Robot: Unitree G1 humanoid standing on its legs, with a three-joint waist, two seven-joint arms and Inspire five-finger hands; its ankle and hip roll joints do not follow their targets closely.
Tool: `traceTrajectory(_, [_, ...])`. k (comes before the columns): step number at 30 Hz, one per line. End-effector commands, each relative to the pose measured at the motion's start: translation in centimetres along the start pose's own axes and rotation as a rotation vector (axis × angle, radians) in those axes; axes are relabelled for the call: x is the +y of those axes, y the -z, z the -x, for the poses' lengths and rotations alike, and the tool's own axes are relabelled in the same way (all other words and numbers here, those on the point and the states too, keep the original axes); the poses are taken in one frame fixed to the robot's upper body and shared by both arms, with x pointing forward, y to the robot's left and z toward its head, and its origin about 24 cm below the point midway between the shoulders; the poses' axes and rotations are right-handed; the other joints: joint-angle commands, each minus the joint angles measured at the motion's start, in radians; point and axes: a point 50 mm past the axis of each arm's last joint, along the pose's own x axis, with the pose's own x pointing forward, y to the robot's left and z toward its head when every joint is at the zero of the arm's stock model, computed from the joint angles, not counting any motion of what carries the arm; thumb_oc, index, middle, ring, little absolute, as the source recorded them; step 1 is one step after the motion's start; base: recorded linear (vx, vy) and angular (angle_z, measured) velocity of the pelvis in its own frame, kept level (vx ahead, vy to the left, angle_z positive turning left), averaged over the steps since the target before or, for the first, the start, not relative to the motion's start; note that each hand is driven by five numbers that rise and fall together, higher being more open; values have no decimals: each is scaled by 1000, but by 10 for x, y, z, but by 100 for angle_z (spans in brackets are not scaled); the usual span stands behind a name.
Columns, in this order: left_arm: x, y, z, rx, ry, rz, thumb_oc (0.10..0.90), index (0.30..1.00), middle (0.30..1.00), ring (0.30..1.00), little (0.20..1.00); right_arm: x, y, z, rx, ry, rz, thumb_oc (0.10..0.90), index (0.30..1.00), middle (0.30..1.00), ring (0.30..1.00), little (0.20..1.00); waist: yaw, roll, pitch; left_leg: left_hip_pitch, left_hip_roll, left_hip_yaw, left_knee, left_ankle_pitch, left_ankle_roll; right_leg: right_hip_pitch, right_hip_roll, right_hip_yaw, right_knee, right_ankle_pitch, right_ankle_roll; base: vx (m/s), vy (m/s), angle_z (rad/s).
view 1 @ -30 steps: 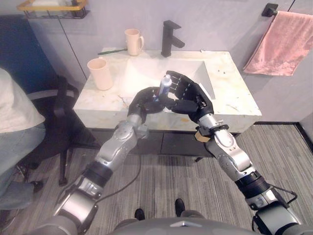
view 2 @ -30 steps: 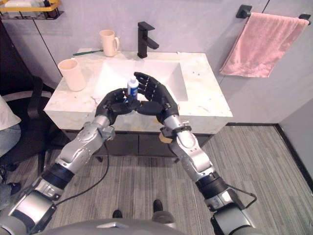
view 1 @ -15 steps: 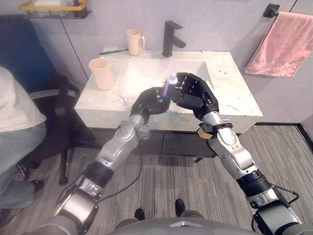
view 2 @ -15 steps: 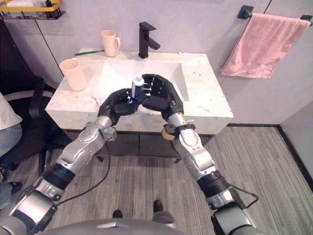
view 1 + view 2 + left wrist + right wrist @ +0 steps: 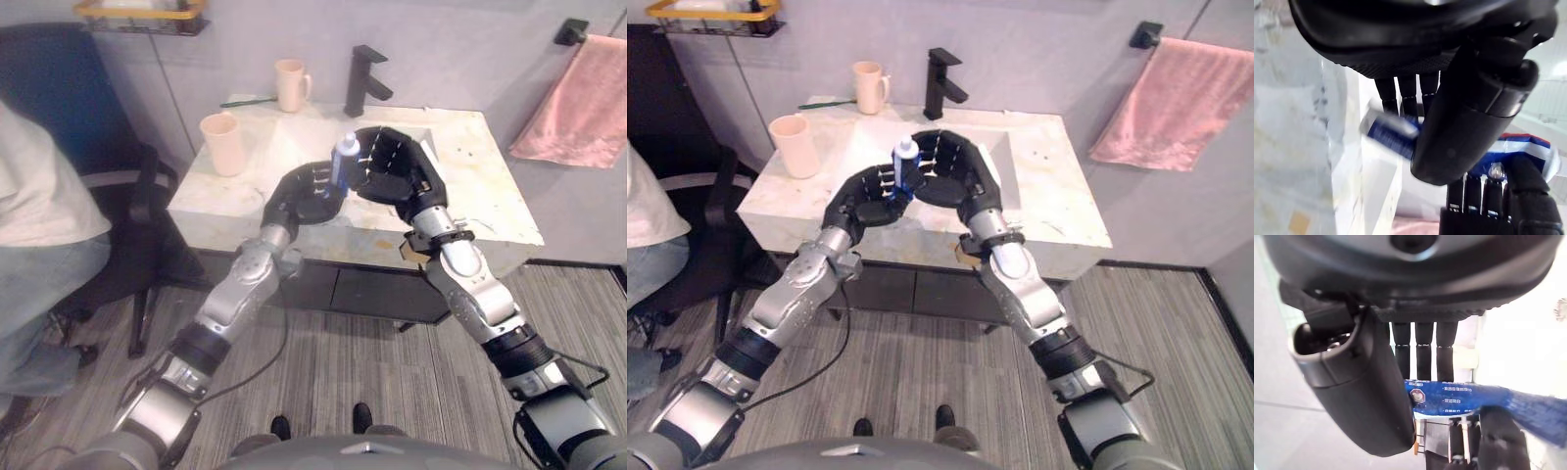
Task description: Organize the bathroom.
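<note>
Marble vanity top [image 5: 490, 186] is carrying everything, white basin [image 5: 985, 147] sunk in its middle. Pink towel [image 5: 1161, 108] is hanging on a wall bar past the top's right edge. Office chair [image 5: 127, 196] is sitting just beside the left edge, with a person [image 5: 39, 225] in a pale shirt seated there. Wire shelf [image 5: 715, 15] with a yellow rim is hanging on the wall above the back-left corner. Black faucet [image 5: 364, 78] is standing at the back edge behind the basin. Peach cup [image 5: 224, 143] is standing near the left edge; mug [image 5: 868, 85] is standing at the back-left corner, with a green toothbrush [image 5: 828, 102] lying just beside it.

Both hands are meeting over the front of the basin, well clear of the cups and faucet. Left hand [image 5: 309, 191] is gripping the lower end of the toothpaste tube [image 5: 905, 162], fingers and thumb curled round it. Right hand [image 5: 397, 171] is closing on the same tube from the other side, fingers wrapped over it and thumb pressing against it. Tube is blue, white cap pointing up, held upright in the air between the two palms, not touching the top.
</note>
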Motion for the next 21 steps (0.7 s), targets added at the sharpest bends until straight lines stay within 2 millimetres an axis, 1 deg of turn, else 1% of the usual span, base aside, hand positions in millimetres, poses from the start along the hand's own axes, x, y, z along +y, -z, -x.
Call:
traceTrajectory(1, [32, -26, -1, -176, -116, -123, 800, 900, 900, 900, 900, -12, -114, -25, -627, 74, 66, 400, 300, 300, 300, 300, 60, -9, -81, 19, -39, -87, 4, -72, 52, 2, -16, -116, 29, -42, -11, -30, 37, 22])
traceTrajectory(3, [40, -28, 7, -181, -112, -140, 800, 900, 900, 900, 900, -17, -122, -24, -664, 113, 107, 400, 300, 300, 300, 300, 80, -9, -77, 18, -41, -102, 4, -70, 54, 1, -22, -125, 42, -41, -13, -29, 32, 25])
traceTrajectory(4, [41, -28, 8, -180, -111, -143, 800, 900, 900, 900, 900, -18, -123, -24, -671, 121, 113, 400, 300, 300, 300, 300, 83, -10, -77, 18, -41, -105, 4, -70, 55, 1, -23, -127, 46, -41, -14, -34, 45, 22])
traceTrajectory(5, [50, -28, 18, -179, -99, -161, 800, 900, 900, 900, 900, -25, -131, -22, -721, 181, 140, 400, 300, 300, 300, 300, 108, -11, -71, 17, -45, -125, 4, -69, 59, 1, -35, -138, 72, -37, -16, -35, 45, 26])
traceTrajectory(7, [54, -28, 25, -178, -74, -185, 800, 900, 900, 900, 900, -29, -138, -21, -768, 232, 173, 400, 300, 300, 300, 300, 130, -11, -62, 16, -51, -147, 4, -66, 65, -3, -48, -147, 110, -27, -19, -40, 50, 41])
traceTrajectory(8, [56, -30, 30, -184, -61, -198, 800, 900, 900, 900, 900, -33, -143, -18, -797, 267, 187, 400, 300, 300, 300, 300, 145, -10, -53, 16, -58, -171, 4, -62, 72, -12, -60, -149, 151, -12, -19, -31, 37, 54])
traceTrajectory(9, [56, -30, 31, -184, -59, -197, 800, 900, 900, 900, 900, -34, -143, -18, -799, 271, 188, 400, 300, 300, 300, 300, 145, -11, -53, 16, -60, -175, 4, -61, 73, -14, -62, -149, 158, -11, -19, -29, 40, 55])
traceTrajectory(10, [59, -30, 34, -184, -51, -200, 800, 900, 900, 900, 900, -36, -145, -16, -822, 295, 202, 400, 300, 300, 300, 300, 153, -10, -47, 18, -64, -192, 4, -59, 77, -25, -67, -146, 190, 0, -20, -19, 29, 47])
traceTrajectory(12, [62, -30, 37, -187, -53, -221, 800, 900, 900, 900, 900, -39, -148, -14, -850, 326, 228, 400, 300, 300, 300, 300, 157, -8, -40, 19, -68, -213, 4, -54, 82, -38, -71, -138, 227, 4, -22, -5, 25, 49])
traceTrajectory(13, [64, -26, 42, -171, -31, -187, 800, 900, 900, 900, 900, -47, -152, -11, -872, 381, 255, 400, 300, 300, 300, 300, 154, -7, -37, 21, -76, -260, 5, -50, 86, -47, -43, -88, 225, -13, -31, 22, 7, 46])
traceTrajectory(14, [64, -25, 43, -164, -24, -179, 800, 900, 900, 900, 900, -49, -152, -10, -874, 393, 261, 400, 300, 300, 300, 300, 151, -7, -38, 21, -78, -270, 5, -51, 86, -47, -35, -79, 218, -20, -34, 38, -2, 71])
traceTrajectory(15, [63, -19, 46, -131, 11, -130, 800, 900, 900, 900, 900, -56, -153, -7, -885, 435, 273, 400, 300, 300, 300, 300, 141, -8, -38, 16, -86, -306, 7, -45, 83, -55, -8, -36, 165, -28, -40, 31, -10, 73])
traceTrajectory(16, [62, -17, 47, -122, 21, -118, 800, 900, 900, 900, 900, -58, -154, -6, -887, 445, 277, 400, 300, 300, 300, 300, 139, -8, -39, 15, -88, -314, 8, -45, 82, -57, -2, -26, 149, -29, -40, 63, -38, 100])
traceTrajectory(17, [56, -9, 51, -100, 61, -110, 800, 900, 900, 900, 900, -61, -155, -4, -901, 473, 304, 400, 300, 300, 300, 300, 132, -11, -35, 15, -98, -342, 9, -51, 80, -77, 17, 19, 93, -10, -33, 54, -36, 79])
traceTrajectory(18, [56, -9, 52, -98, 64, -108, 800, 900, 900, 900, 900, -61, -154, -4, -902, 476, 307, 400, 300, 300, 300, 300, 131, -11, -35, 15, -99, -345, 9, -52, 79, -78, 20, 23, 84, -4, -31, 91, -86, 94])
traceTrajectory(19, [52, -3, 55, -76, 84, -60, 800, 900, 900, 900, 900, -64, -155, -4, -907, 498, 322, 400, 300, 300, 300, 300, 124, -14, -30, 17, -109, -367, 11, -56, 78, -98, 38, 67, 38, 34, -21, 67, -78, 75])
traceTrajectory(21, [49, 1, 57, -69, 105, -44, 800, 900, 900, 900, 900, -65, -154, -4, -906, 517, 326, 400, 300, 300, 300, 300, 117, -16, -23, 22, -114, -388, 14, -59, 77, -130, 60, 106, 9, 68, -15, 106, -121, 82])
